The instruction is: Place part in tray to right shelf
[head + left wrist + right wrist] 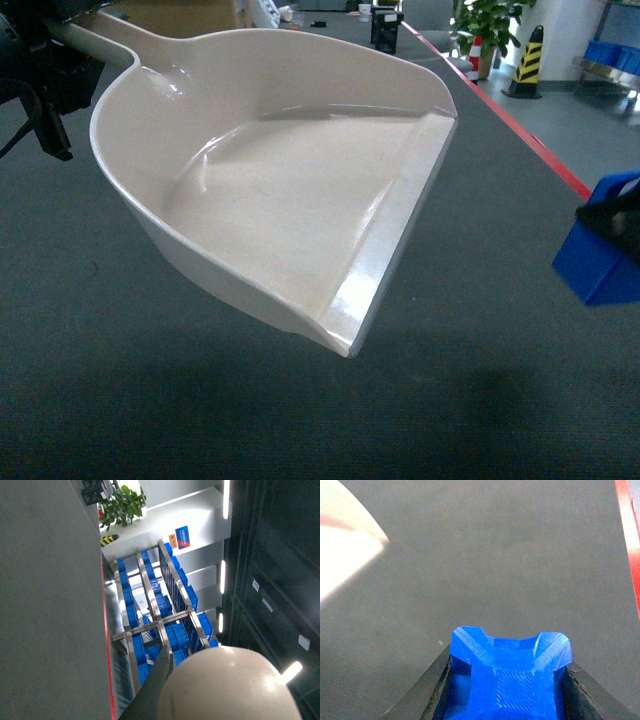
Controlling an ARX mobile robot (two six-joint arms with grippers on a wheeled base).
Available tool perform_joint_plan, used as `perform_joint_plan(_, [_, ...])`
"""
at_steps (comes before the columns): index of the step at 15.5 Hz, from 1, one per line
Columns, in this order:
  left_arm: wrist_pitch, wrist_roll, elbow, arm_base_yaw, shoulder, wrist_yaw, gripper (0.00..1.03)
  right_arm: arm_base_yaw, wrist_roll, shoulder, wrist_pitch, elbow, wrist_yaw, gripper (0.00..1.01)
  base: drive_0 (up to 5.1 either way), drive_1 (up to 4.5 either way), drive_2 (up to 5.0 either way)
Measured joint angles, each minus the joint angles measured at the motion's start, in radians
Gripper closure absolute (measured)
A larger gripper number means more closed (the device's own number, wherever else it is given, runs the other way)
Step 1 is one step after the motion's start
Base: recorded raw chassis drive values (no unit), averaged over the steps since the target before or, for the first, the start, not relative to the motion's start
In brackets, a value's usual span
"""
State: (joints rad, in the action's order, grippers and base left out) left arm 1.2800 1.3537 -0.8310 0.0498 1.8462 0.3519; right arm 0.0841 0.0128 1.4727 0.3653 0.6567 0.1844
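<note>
Part [506,677]: blue ribbed plastic block, judged light, stiff and slick; grasped by the right hand [506,690] on opposite side walls, at 3 o'clock of the tray [270,180]. Tray: empty, held aloft by its handle; left hand's grip cannot be told.

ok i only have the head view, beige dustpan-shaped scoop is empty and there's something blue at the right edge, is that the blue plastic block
Observer: Yes. The right wrist view shows the bright blue plastic block clamped between the right gripper's dark fingers.
Operator: over the scoop yet
Observer: No. There, only grey floor lies ahead of the block; the beige dustpan-shaped scoop just shows at the upper left.
Operator: where's the shelf
Observer: The left wrist view shows a stainless-steel rack loaded with blue crates, beyond the scoop.
</note>
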Motion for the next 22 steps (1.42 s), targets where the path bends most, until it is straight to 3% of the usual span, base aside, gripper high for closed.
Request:
perform_joint_plan(1, [0.002,0.0,0.0,0.0,0.0,0.0,0.9,0.003,-0.032,-0.127,-0.022,0.008,0.048,0.54,0.0,0.0,0.0])
perform_joint_plan(2, [0.001,0.0,0.0,0.001,0.0,0.0,0.9,0.039,-0.082,-0.222,0.024,0.047,0.11,0.54,0.0,0.0,0.0])
perform_joint_plan(3, [0.0,0.0,0.0,0.001,0.0,0.0,0.9,0.084,-0.144,-0.235,0.078,0.095,0.142,0.54,0.0,0.0,0.0])
perform_joint_plan(5, [0.001,0.0,0.0,0.001,0.0,0.0,0.9,0.219,-0.301,-0.13,0.132,0.176,0.12,0.54,0.0,0.0,0.0])
perform_joint_plan(6, [0.001,0.0,0.0,0.001,0.0,0.0,0.9,0.287,-0.359,-0.034,0.103,0.222,0.081,0.54,0.0,0.0,0.0])
perform_joint_plan(7, [0.001,0.0,0.0,0.001,0.0,0.0,0.9,0.365,-0.44,0.141,0.101,0.324,0.069,0.48,0.0,0.0,0.0])
perform_joint_plan(8, [0.0,-0.008,0.0,0.001,0.0,0.002,0.9,0.375,-0.451,0.162,0.121,0.334,0.055,0.35,0.0,0.0,0.0])
perform_joint_plan(10, [0.001,-0.012,0.0,-0.002,0.0,-0.002,0.9,0.34,-0.435,0.055,0.164,0.259,0.032,0.11,0.0,0.0,0.0])
perform_joint_plan(11, [0.0,-0.014,0.0,-0.002,0.0,-0.002,0.9,0.32,-0.407,-0.014,0.181,0.212,0.008,0.02,0.0,0.0,0.0])
perform_joint_plan(12, [0.0,-0.015,0.0,0.0,0.0,0.0,0.9,0.293,-0.362,-0.101,0.186,0.155,-0.013,0.03,0.0,0.0,0.0])
perform_joint_plan(13, [0.0,-0.018,0.0,0.0,0.0,0.0,0.9,0.263,-0.294,-0.186,0.177,0.092,-0.063,0.04,0.0,0.0,0.0])
perform_joint_plan(14, [0.0,-0.019,0.0,0.002,0.0,0.001,0.9,0.22,-0.198,-0.276,0.169,0.005,-0.126,0.03,0.0,0.0,0.0])
perform_joint_plan(15, [0.0,-0.018,0.0,0.002,0.0,0.001,0.9,0.173,-0.124,-0.351,0.141,-0.069,-0.163,0.03,0.0,0.0,0.0])
perform_joint_plan(16, [0.0,-0.018,0.0,0.002,0.0,0.001,0.9,0.112,-0.083,-0.44,0.088,-0.151,-0.174,0.03,0.0,0.0,0.0])
perform_joint_plan(18, [0.0,-0.018,0.0,0.0,0.0,-0.001,0.9,0.065,-0.043,-0.554,0.064,-0.259,-0.192,0.03,0.0,0.0,0.0])
perform_joint_plan(22, [0.003,-0.018,0.0,0.003,0.0,0.004,0.9,0.072,-0.009,-0.599,0.067,-0.309,-0.185,0.03,1.2,-0.61,-0.6])
